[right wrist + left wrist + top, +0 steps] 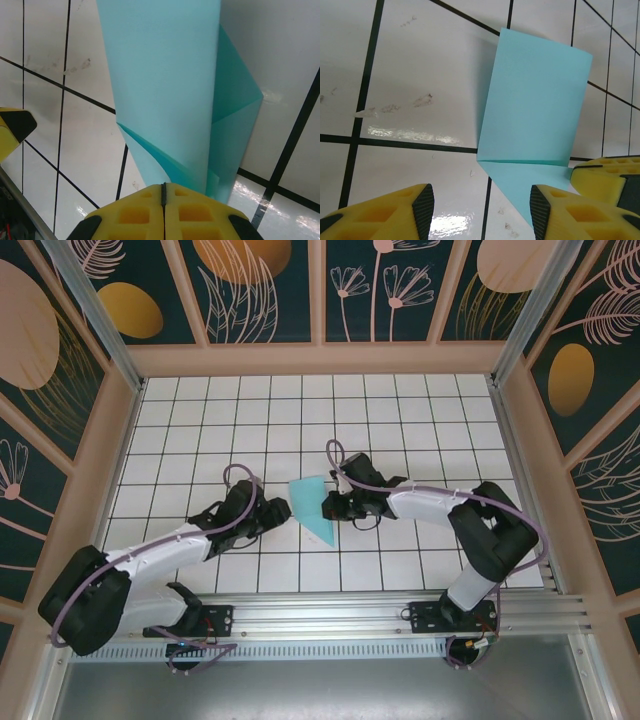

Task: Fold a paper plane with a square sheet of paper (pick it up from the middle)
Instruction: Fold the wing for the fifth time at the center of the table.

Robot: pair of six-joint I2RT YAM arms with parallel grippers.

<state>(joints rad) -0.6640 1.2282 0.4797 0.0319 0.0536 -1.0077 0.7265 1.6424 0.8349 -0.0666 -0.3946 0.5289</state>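
The square sheet of paper (312, 505), light turquoise and folded into a creased shape, is at the middle of the tiled table between both grippers. One flap (535, 110) stands up from a crease, while a pointed part lies flat on the tiles. My right gripper (332, 506) is at its right edge; in the right wrist view its jaws (163, 189) are shut, with the paper (165, 90) rising straight from their tips. My left gripper (281, 510) sits just left of the sheet, open (481, 212), and the flat pointed corner reaches in beside its right finger (540, 210).
The white table (200, 420) has black grid lines and wooden walls on three sides. An aluminium rail (330, 615) carrying the arm bases runs along the near edge. Smudges (395, 107) mark a tile left of the paper.
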